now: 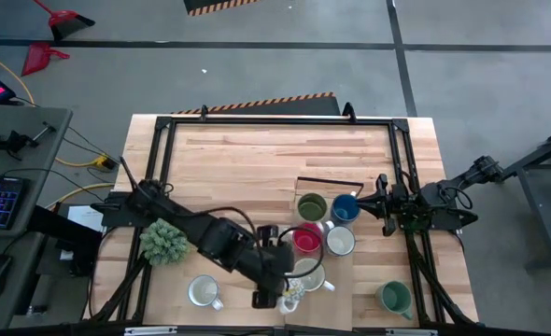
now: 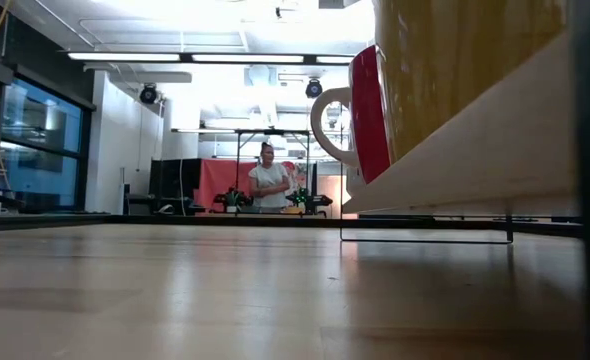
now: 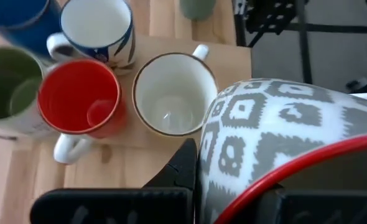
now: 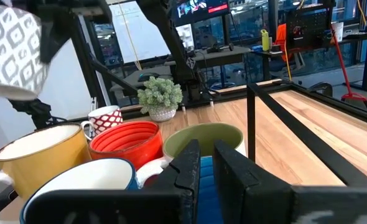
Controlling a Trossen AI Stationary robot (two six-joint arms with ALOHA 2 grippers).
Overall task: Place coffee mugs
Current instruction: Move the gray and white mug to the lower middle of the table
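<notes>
My left gripper (image 1: 277, 291) is near the table's front edge, shut on a grey-and-white patterned mug (image 3: 277, 130) with a red rim. That mug hangs in the air (image 4: 9, 50). Beneath it a raised wooden board (image 3: 227, 56) carries the olive green mug (image 1: 311, 207), blue mug (image 1: 345, 207), red mug (image 1: 306, 238), a white-and-blue mug (image 1: 339, 241) and a cream mug (image 3: 174, 93) that is yellow outside. My right gripper (image 4: 206, 163) is at the blue mug, its fingers close together. A white mug (image 1: 204, 292) and a teal mug (image 1: 395, 297) stand on the table. My left gripper holds the patterned mug by its wall near the rim (image 3: 214, 155), with one finger (image 3: 185, 165) outside; the other finger is hidden behind the wall. The mug is lifted clear above the board. My right gripper comes level from the table's right, and a strip of the blue mug (image 4: 206, 183) fills the narrow gap between its fingers. Which part that is cannot be told. The mug stands on the board.
A bushy green plant (image 1: 163, 241) stands left of the board, beside my left arm. A black frame (image 1: 275, 119) runs around the table top. A person (image 2: 269, 178) stands far back in the room. There is open wood on the table's far half.
</notes>
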